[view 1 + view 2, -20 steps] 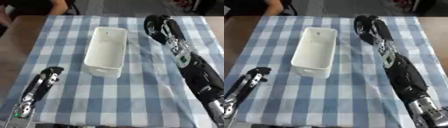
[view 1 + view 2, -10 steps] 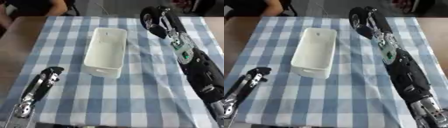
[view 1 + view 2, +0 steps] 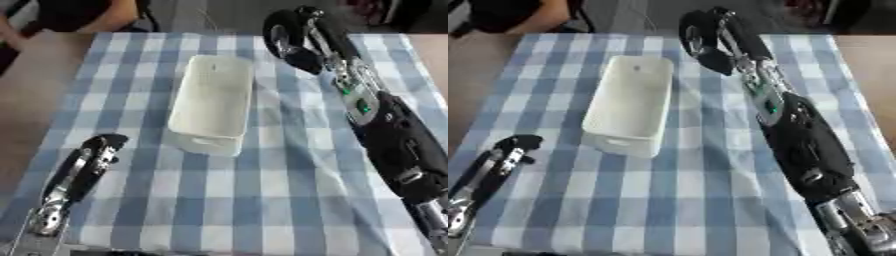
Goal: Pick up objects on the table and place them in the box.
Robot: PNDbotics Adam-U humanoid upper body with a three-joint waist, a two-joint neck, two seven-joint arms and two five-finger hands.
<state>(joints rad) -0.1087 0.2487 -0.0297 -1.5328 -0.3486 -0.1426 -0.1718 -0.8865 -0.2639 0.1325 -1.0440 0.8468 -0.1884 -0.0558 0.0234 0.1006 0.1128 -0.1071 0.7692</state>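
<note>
Reaching farther now, the right hand has travelled up the cloth to the far edge, fingers curled, nothing visible inside them. Box, white and oblong, sits mid-cloth, just left of that hand, no writing readable on it. Left hand rests near the lower left corner, fingers relaxed, holding nothing. Blue checked cloth covers the counter.

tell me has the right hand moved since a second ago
Yes. The right hand has reached further toward the far edge of the checked cloth, now past the far end of the white box.
</note>
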